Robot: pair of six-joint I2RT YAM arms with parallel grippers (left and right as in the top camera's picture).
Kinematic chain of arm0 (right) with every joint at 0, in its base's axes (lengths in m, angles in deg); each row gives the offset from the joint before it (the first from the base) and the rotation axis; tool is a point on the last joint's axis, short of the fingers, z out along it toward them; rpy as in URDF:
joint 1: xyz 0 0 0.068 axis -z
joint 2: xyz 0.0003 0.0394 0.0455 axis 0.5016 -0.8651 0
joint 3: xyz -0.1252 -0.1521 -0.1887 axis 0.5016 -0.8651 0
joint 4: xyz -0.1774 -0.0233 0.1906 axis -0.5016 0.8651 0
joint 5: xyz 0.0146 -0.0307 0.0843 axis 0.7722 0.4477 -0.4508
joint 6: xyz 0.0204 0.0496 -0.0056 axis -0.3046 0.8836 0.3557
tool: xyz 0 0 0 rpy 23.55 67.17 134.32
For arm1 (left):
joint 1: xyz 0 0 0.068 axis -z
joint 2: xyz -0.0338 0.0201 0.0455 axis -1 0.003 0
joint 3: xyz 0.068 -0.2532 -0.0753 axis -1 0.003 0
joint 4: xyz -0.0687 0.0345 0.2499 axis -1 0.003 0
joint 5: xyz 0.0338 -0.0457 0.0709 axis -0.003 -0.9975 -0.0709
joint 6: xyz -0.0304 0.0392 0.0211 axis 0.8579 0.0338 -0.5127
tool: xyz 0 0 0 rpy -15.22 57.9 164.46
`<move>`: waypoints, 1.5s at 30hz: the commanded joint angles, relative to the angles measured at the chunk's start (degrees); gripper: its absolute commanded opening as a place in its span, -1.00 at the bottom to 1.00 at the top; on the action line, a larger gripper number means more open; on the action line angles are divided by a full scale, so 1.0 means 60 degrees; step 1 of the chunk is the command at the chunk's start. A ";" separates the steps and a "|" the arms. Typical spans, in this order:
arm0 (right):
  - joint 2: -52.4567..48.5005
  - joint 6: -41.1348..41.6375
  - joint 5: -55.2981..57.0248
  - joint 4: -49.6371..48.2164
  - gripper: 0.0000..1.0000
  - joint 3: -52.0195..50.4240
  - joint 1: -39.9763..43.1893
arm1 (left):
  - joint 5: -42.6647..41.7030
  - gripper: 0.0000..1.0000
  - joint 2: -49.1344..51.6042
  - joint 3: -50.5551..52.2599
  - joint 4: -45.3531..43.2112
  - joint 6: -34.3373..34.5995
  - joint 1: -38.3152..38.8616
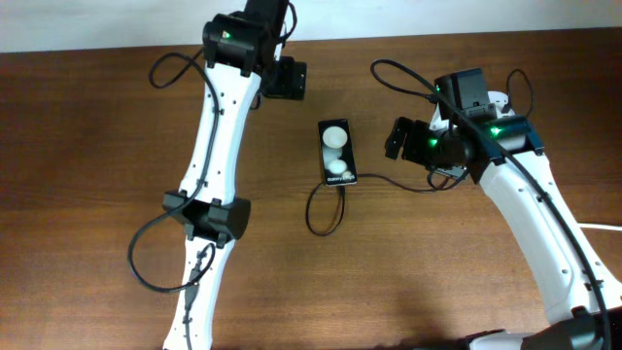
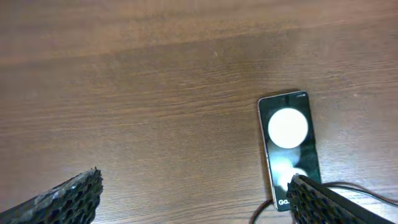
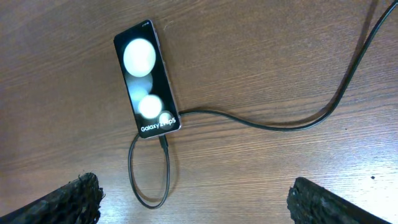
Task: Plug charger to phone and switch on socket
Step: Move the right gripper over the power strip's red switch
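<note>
2 grippers flank the phone [image 1: 338,153], which lies flat in the middle of the table [image 1: 78,194], text end nearest: left gripper [image 2: 194,177] at its far left, right gripper [image 3: 193,180] at its right, both with fingers spread wide, holding nothing. You see the charger [image 3: 280,124] run in from the right and loop on the near side, its plug tip [image 3: 163,142] meeting the phone's near end; whether it is seated, you cannot tell.

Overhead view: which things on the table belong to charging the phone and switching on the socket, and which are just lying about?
For the job: phone; charger cable; socket, seemingly the white bit mostly hidden under the right arm.
Just there: the arms' own black cables; wooden table.
</note>
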 commanded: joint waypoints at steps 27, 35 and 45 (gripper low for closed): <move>-0.5315 -0.5249 -0.2907 0.4568 0.97 0.6987 0.6229 | 0.0233 0.98 -0.1515 -0.0113 0.0011 -0.0852 0.0004; -0.6812 -0.5927 -0.2404 0.2648 0.97 0.7198 0.6743 | 0.0233 0.98 -0.1515 -0.0113 0.0011 -0.0849 0.0004; -0.8280 -0.6849 -0.3009 0.1639 0.97 0.7198 0.5931 | 0.0233 0.98 -0.1515 -0.0113 0.0011 -0.0849 0.0004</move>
